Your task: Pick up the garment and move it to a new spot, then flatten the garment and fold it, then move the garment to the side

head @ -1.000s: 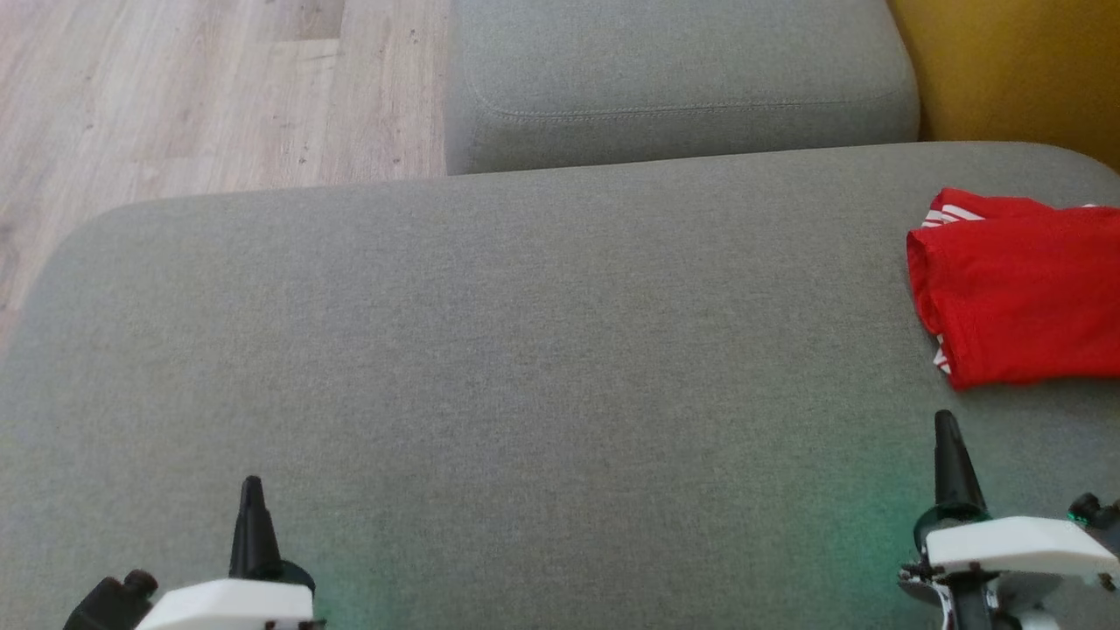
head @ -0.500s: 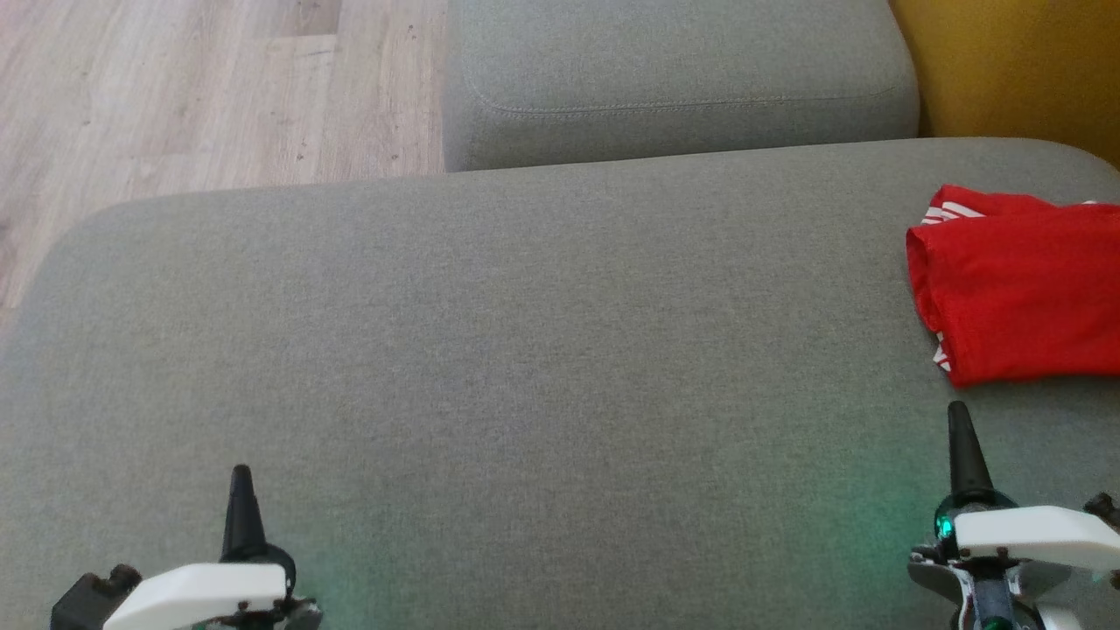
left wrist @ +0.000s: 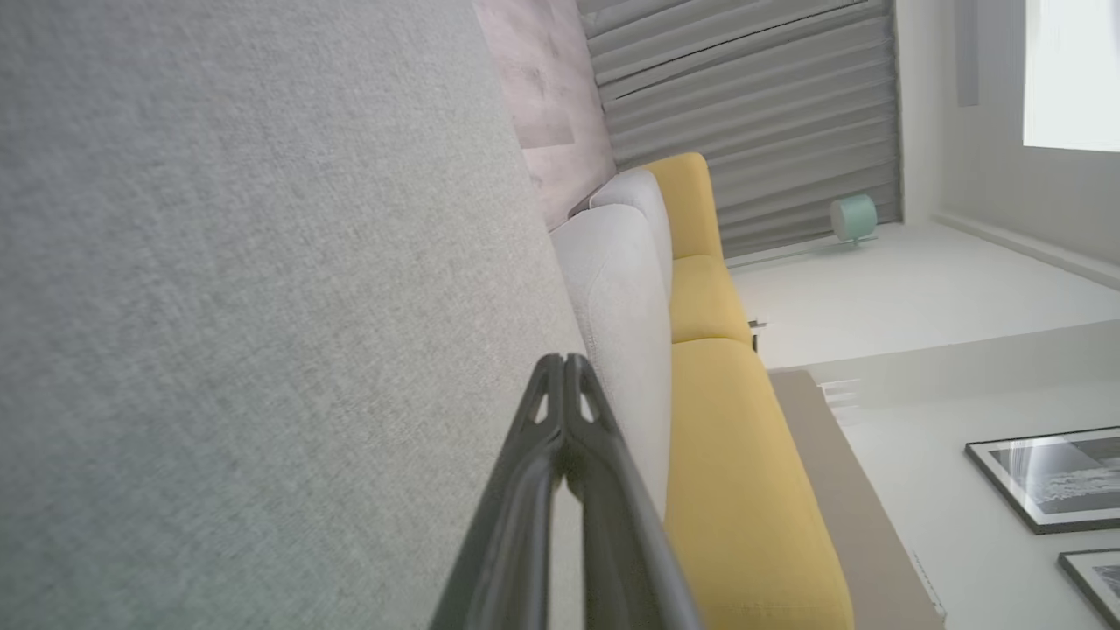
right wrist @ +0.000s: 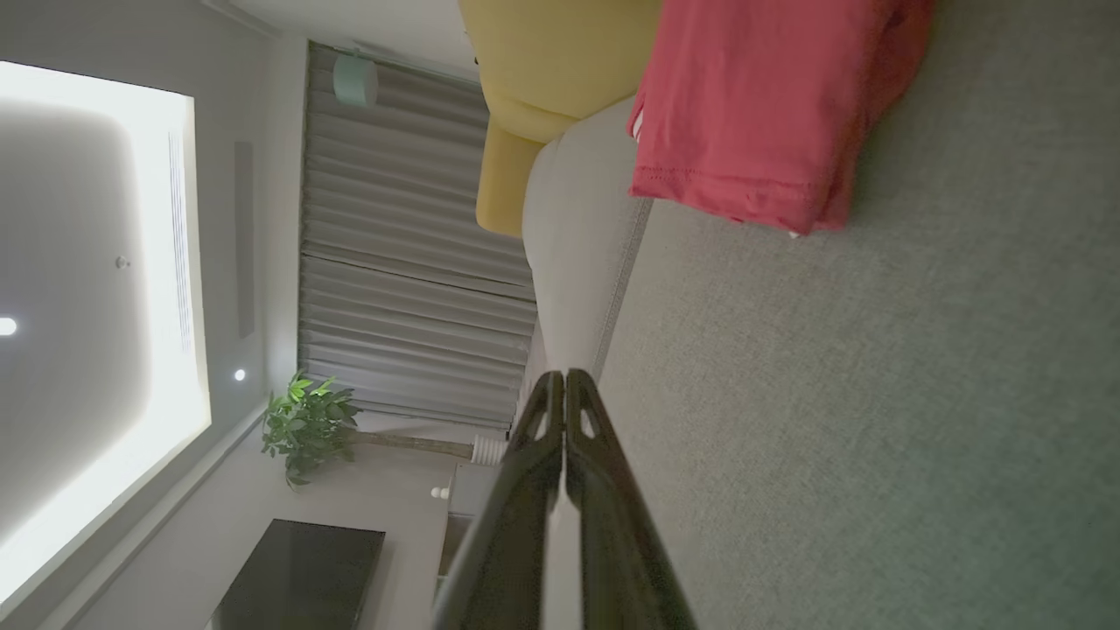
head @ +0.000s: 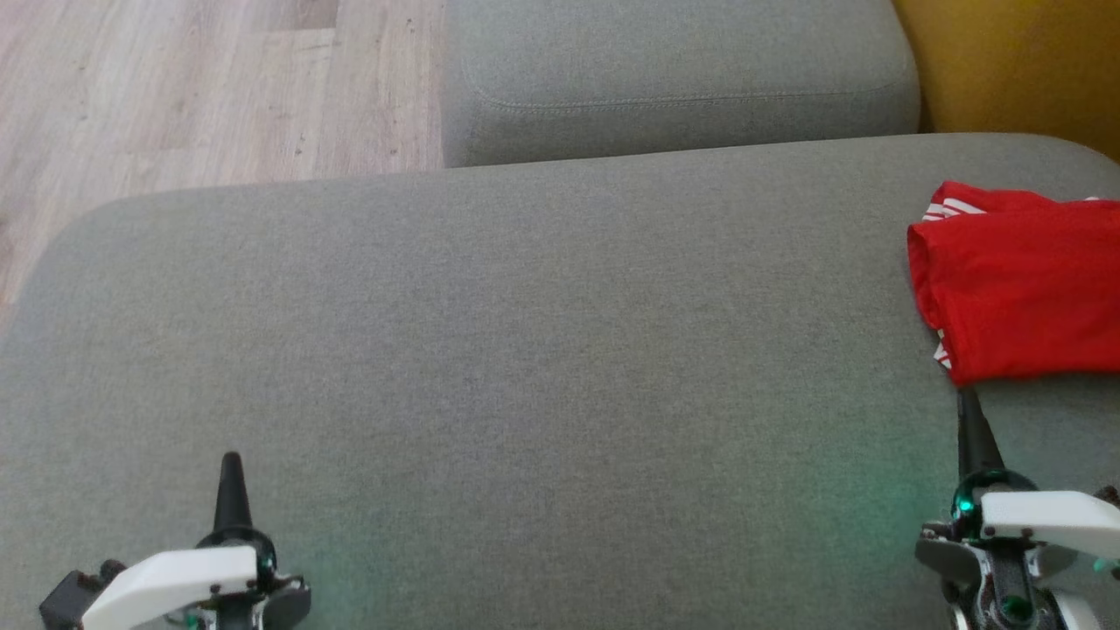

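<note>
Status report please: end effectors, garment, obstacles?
Left end effector shut, empty. Right end effector shut, empty. Red garment folded on sofa, right side. Nothing blocks it.

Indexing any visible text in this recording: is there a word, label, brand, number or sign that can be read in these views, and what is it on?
No text can be read.
The red fabric garment shows white stripes at its edge but no lettering.
The black-framed pictures in the left wrist view show only a grey image with no legible writing.
The grey woven sofa cushion bears no visible label or tag.
</note>
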Tool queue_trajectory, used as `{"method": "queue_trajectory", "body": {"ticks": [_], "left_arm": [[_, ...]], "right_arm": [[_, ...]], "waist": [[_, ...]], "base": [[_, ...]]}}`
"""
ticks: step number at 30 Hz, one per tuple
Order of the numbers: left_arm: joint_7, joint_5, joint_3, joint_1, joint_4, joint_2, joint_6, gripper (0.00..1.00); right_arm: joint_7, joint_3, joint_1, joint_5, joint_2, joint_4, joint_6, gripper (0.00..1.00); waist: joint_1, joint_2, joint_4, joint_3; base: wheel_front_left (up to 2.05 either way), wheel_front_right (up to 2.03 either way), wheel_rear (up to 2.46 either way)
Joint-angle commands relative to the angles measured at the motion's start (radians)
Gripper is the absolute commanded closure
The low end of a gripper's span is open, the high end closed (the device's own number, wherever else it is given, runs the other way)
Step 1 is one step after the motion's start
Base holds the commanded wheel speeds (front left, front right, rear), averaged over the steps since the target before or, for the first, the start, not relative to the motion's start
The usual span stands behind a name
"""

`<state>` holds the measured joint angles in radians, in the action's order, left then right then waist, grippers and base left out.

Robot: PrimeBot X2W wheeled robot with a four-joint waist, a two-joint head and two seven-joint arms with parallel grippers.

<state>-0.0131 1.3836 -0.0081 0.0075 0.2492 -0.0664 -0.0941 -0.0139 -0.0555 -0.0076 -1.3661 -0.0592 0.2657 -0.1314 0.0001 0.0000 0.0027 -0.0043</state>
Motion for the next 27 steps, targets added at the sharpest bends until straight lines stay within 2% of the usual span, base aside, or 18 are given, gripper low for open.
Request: {"method": "queue_trajectory", "body": {"ticks": [1,21,27], "left_arm": [[-0.008,0.026,0.036,-0.06,-0.027,-0.014,-0.01,1.0],[-0.068,0.257,0.083,-0.112,-0.006,-0.012,-0.036,1.0],[-0.071,0.255,0.086,-0.112,-0.006,-0.01,-0.037,1.0]], "right_arm": [[-0.009,0.011,-0.056,-0.031,-0.019,-0.03,0.001,1.0],[-0.069,-0.02,-0.097,-0.273,-0.018,-0.023,0.001,1.0],[-0.071,-0.024,-0.097,-0.271,-0.016,-0.023,0.001,1.0]], "waist": [[-0.0001,0.0,0.0,0.0],[-0.0001,0.0,-0.003,0.007],[-0.0001,0.0,-0.003,0.007]], "base": [[0.0,0.0,0.0],[0.0,0.0,0.0],[0.0,0.0,0.0]]}}
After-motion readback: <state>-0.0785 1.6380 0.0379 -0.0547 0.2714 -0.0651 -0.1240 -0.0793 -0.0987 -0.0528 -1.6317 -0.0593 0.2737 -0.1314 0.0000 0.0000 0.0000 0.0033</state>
